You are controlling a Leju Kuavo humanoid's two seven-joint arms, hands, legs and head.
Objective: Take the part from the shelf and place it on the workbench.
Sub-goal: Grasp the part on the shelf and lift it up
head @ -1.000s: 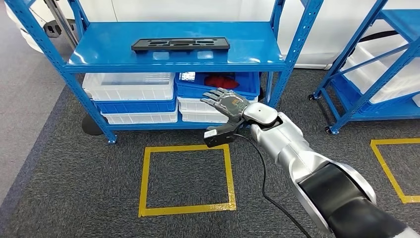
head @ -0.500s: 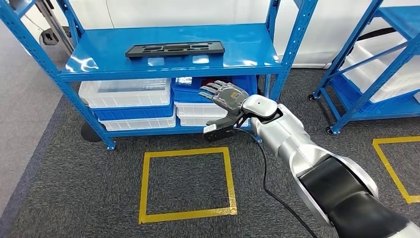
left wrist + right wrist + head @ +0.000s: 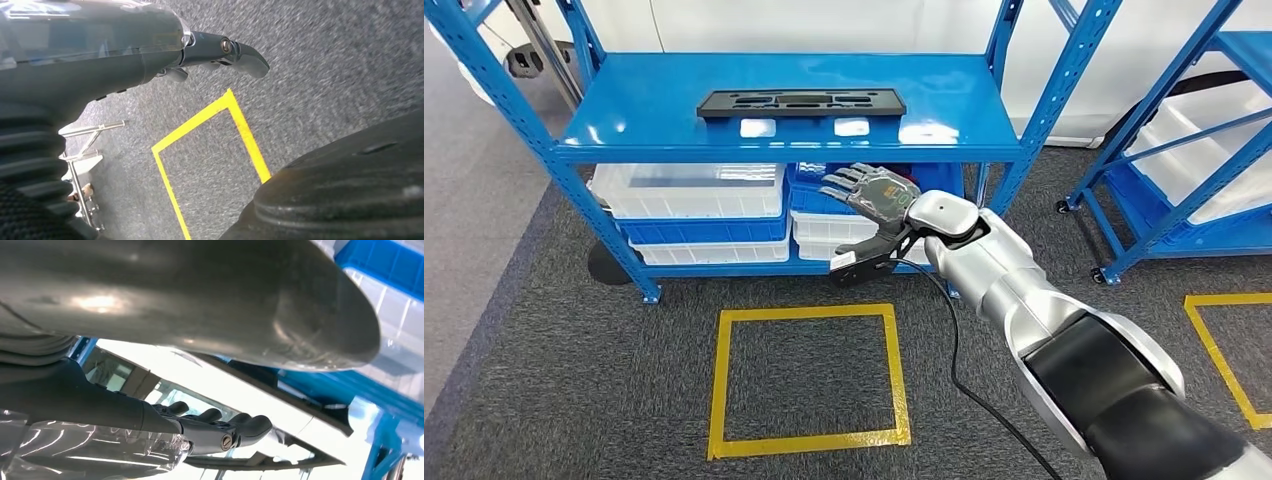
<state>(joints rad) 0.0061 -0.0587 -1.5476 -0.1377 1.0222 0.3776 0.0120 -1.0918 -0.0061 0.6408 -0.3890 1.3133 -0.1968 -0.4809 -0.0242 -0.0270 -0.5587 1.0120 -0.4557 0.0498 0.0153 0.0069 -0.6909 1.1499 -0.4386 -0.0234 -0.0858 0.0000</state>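
Note:
A long flat black part [image 3: 801, 102] with cut-outs lies on the top board of the blue shelf [image 3: 674, 125]. My right hand [image 3: 875, 196] is stretched out in front of the shelf, below that board and a little right of the part, fingers spread and holding nothing. In the right wrist view the right hand [image 3: 220, 432] shows straight fingers, with the black part [image 3: 300, 405] beyond them. My left hand [image 3: 220, 50] hangs over the grey carpet, fingers extended, nothing in it.
Clear and blue bins [image 3: 694, 205] fill the lower level of the shelf. A second blue shelf [image 3: 1194, 150] stands at the right. Yellow tape squares [image 3: 809, 375] mark the grey carpet. A black cable [image 3: 954, 350] runs under my right arm.
The whole picture has shifted slightly as the camera moved. My right hand has risen and reached a little closer to the shelf, still holding nothing.

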